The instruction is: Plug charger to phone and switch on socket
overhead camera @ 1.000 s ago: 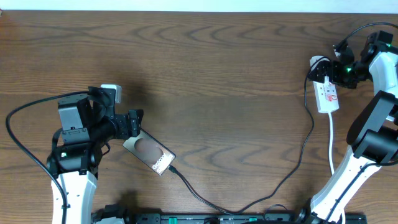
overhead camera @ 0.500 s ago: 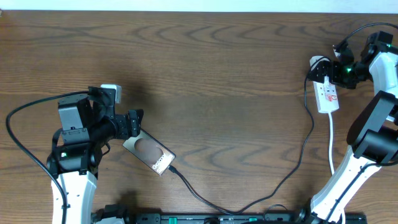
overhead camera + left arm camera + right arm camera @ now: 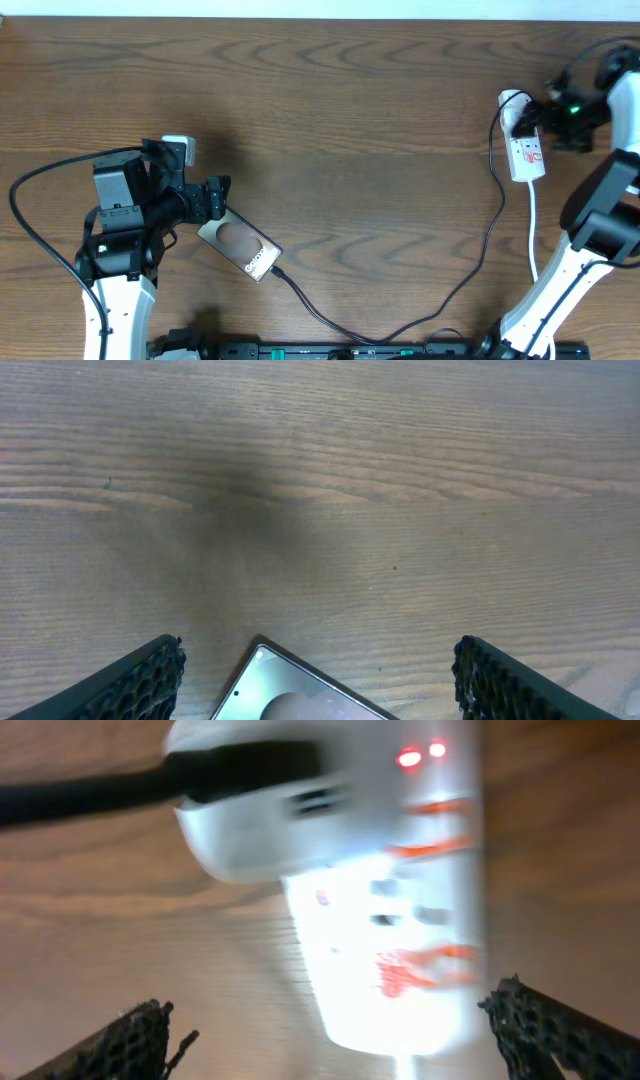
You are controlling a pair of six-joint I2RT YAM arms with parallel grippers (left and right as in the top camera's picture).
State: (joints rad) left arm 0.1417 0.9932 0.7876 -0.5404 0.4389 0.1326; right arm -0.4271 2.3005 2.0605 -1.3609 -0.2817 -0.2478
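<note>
The phone (image 3: pixel 240 245) lies flat at the lower left, its lettered end toward the table's front; its corner shows in the left wrist view (image 3: pixel 290 695). The thin black charger cable (image 3: pixel 470 270) runs from the phone's lower end across to the socket (image 3: pixel 525 155), a white strip with red markings at the far right. Two red lights glow on the socket in the right wrist view (image 3: pixel 400 900). My left gripper (image 3: pixel 215 200) is open, its fingers (image 3: pixel 320 680) well above the phone's upper end. My right gripper (image 3: pixel 550 118) is open (image 3: pixel 340 1035), beside the socket.
The socket's white cord (image 3: pixel 533 225) runs down toward the right arm's base. A black rail (image 3: pixel 350 350) lines the table's front edge. The wooden table (image 3: pixel 350 110) stretches between the two arms.
My right gripper has shifted to the right, a little away from the socket's top end. The left arm, phone and cable have not moved.
</note>
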